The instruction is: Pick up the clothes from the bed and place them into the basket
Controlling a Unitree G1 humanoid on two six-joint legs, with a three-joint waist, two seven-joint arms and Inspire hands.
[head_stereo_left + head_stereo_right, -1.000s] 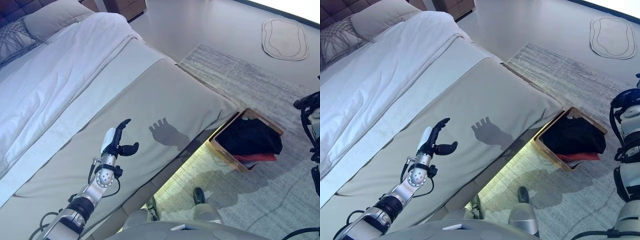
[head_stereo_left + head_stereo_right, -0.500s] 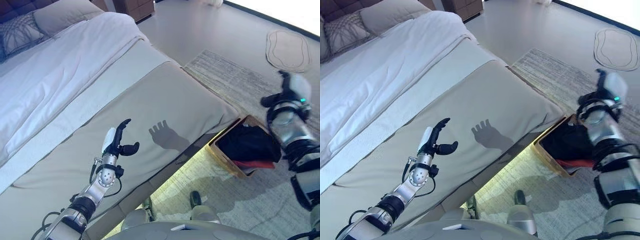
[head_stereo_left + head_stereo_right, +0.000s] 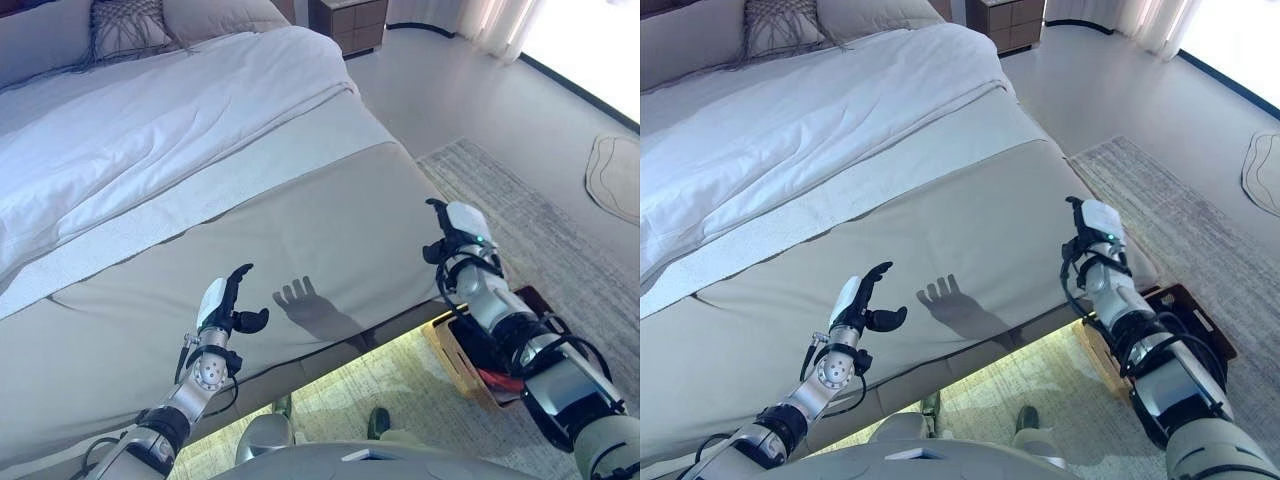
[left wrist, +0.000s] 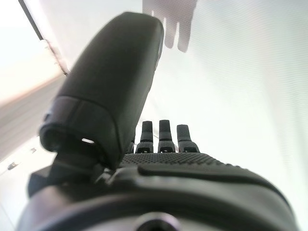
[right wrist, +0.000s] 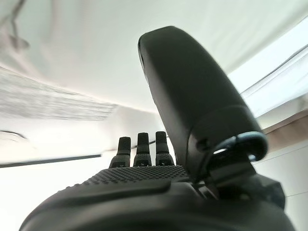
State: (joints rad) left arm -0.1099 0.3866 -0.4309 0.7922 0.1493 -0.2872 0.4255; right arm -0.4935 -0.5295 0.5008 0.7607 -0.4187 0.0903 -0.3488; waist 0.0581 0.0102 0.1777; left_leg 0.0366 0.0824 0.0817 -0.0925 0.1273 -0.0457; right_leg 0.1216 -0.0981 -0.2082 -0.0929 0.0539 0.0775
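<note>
The bed has a beige cover [image 3: 330, 220] at its foot and a white duvet [image 3: 150, 130] further up. My left hand [image 3: 226, 306] is open and empty, raised above the beige cover near the bed's near edge; its straight fingers [image 4: 166, 132] show in the left wrist view. My right hand [image 3: 455, 235] is open and empty, held up by the bed's corner; it also shows in the right wrist view [image 5: 144, 183]. The wooden basket [image 3: 452, 352] stands on the floor beside the bed, partly hidden behind my right arm. Dark clothes [image 3: 1185, 320] and a red piece [image 3: 497, 380] lie in it.
Pillows [image 3: 130, 25] lie at the head of the bed. A nightstand [image 3: 355, 18] stands beyond it. A grey rug [image 3: 560, 250] covers the floor under the basket, and a small oval mat [image 3: 615, 175] lies at the far right.
The camera has swung towards the bed. My right arm has come in from the right, passed above the basket and now stands by the bed's corner. My left hand has also moved, still open.
</note>
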